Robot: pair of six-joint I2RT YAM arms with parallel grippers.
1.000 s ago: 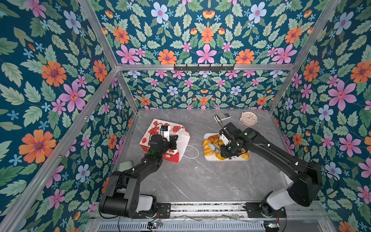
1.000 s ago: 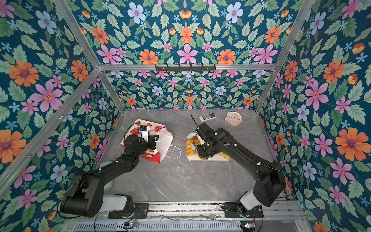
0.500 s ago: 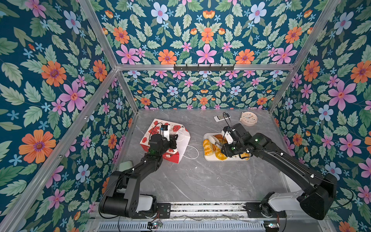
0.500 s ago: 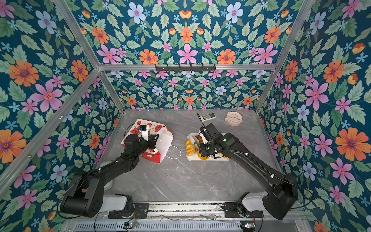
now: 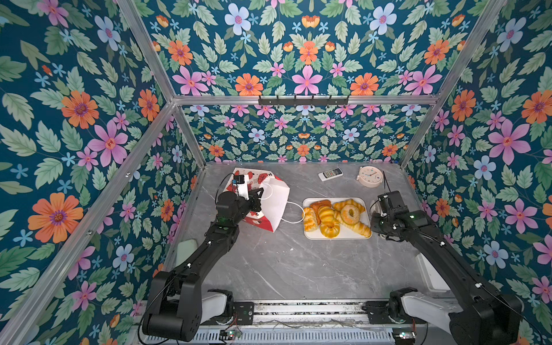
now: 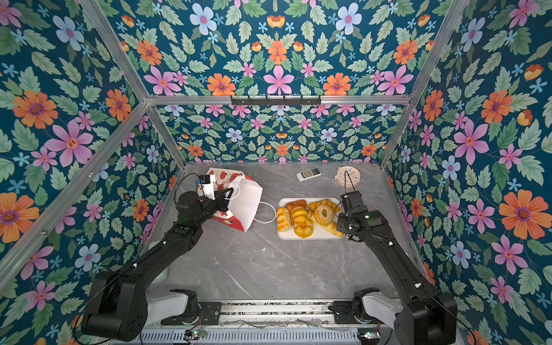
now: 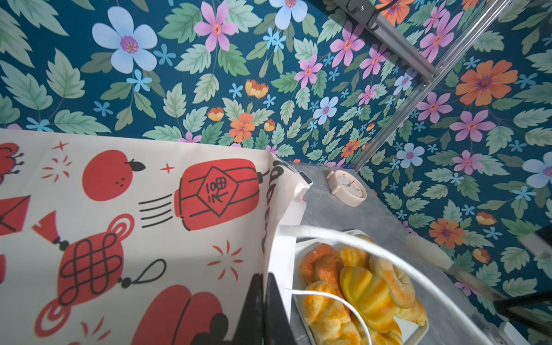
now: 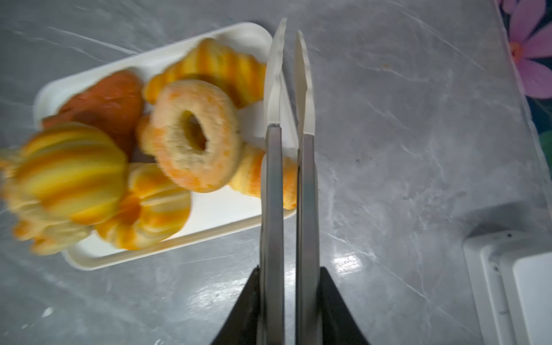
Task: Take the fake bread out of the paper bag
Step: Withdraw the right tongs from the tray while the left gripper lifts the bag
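Already all the fake bread (image 5: 334, 218) in view lies heaped on the white tray (image 5: 343, 236), right of the table's middle in both top views (image 6: 310, 219). A pale ring donut (image 8: 194, 140) sits on top of the heap, with croissants and ribbed buns under and around it. The paper bag (image 5: 276, 203) is at the left rear of the grey marble table (image 5: 298, 268). It tips over with its white mouth turned toward the tray, and one cord handle (image 5: 294, 213) trails on the tabletop just short of the tray's rim. Its inside cannot be seen. The left gripper (image 5: 259, 194) has its black fingers (image 7: 254, 310) pressed together on the edge of the bag's mouth. The right gripper (image 8: 291, 27) hangs above the tray's right-hand edge, holding metal tongs, their pale tips a narrow gap apart with nothing between them. A remote control (image 5: 330, 174) and a small alarm clock (image 5: 370, 176) lie near the back wall.
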